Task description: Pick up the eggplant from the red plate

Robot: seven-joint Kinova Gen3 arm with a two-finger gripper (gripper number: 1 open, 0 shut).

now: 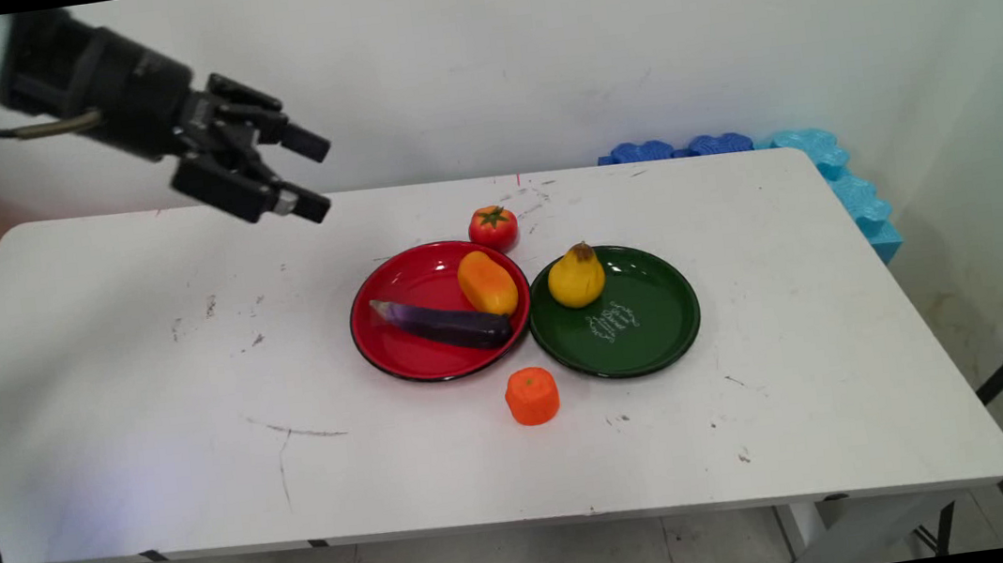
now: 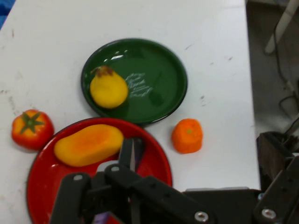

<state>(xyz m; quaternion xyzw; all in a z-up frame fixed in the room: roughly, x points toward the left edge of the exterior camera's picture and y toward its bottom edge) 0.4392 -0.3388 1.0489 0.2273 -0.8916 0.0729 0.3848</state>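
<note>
Above the surface, well to the left of the red plate and high off it, hangs the tool, its two fingers spread apart and gripping nothing; it touches no object, and the red plate is the nearest thing below its line of sight.

On the red plate lie a purple eggplant and an orange-yellow mango, the mango at the plate's right side and touching the eggplant's end; just right of the red plate, rims nearly meeting, sits the green plate with a yellow pear at its back-left part; a tomato stands just behind the red plate on the bare surface; an orange stands in front of the gap between the two plates.

Risk, as a judgement: the plates sit so close that a descent onto the red plate's right side could knock the rim of the green one; the mango and eggplant touch, so closing on one may push the other; the round fruits could roll if nudged.

Count: two plates, one eggplant, one mango, one pear, one tomato, one orange; one tool.
</note>
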